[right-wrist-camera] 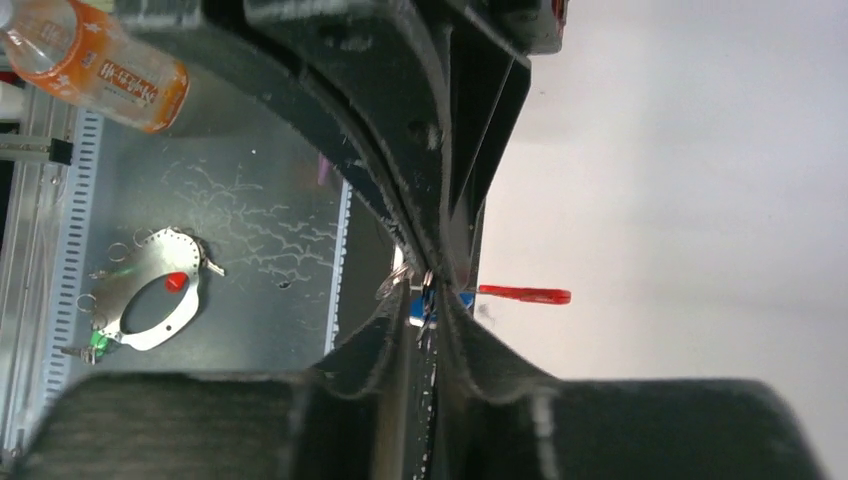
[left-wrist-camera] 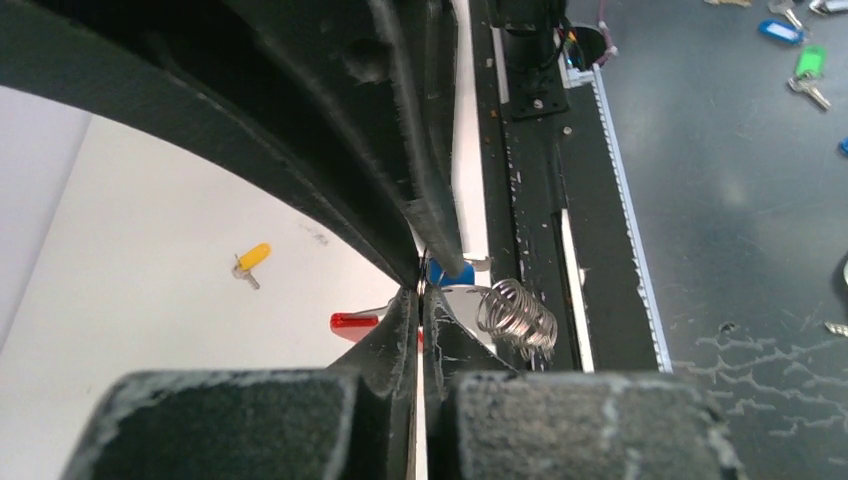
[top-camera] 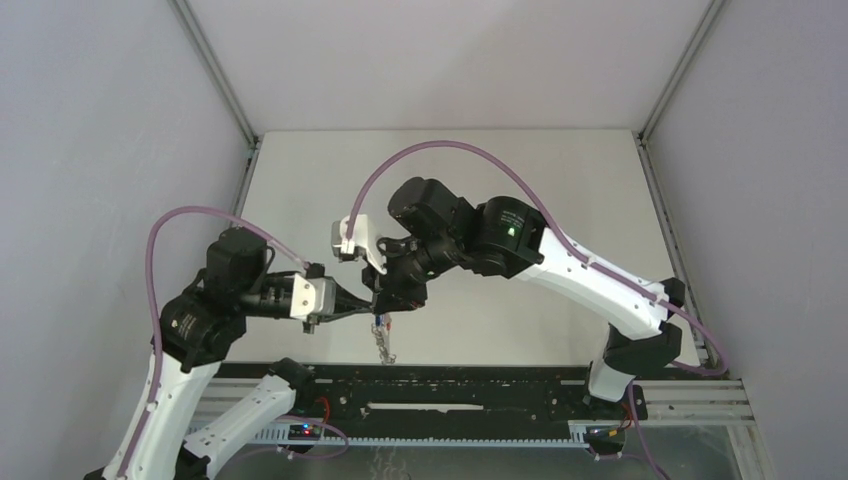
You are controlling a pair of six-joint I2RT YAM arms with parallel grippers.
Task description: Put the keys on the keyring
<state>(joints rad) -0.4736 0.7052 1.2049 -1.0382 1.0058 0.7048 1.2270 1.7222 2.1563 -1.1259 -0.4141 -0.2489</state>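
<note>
Top external view: I saw both grippers meeting above near table (top-camera: 520, 190) edge, just before black base rail (top-camera: 480, 385); open white surface behind, grey walls well apart. Left gripper (top-camera: 362, 311) fingers pressed together; I could not tell what they pinched. Right gripper (top-camera: 385, 303) fingers narrowly apart around blue-headed metal key (left-wrist-camera: 452, 272); grip unclear. Keyring with red oval tag and grey metal coil (top-camera: 381, 343) hung below the fingertips. Yellow-headed metal key (left-wrist-camera: 252, 258) lay alone on table, well apart. Orange-labelled plastic bottle (right-wrist-camera: 95, 65) and oval metal plate (right-wrist-camera: 150, 290) lay off table.
</note>
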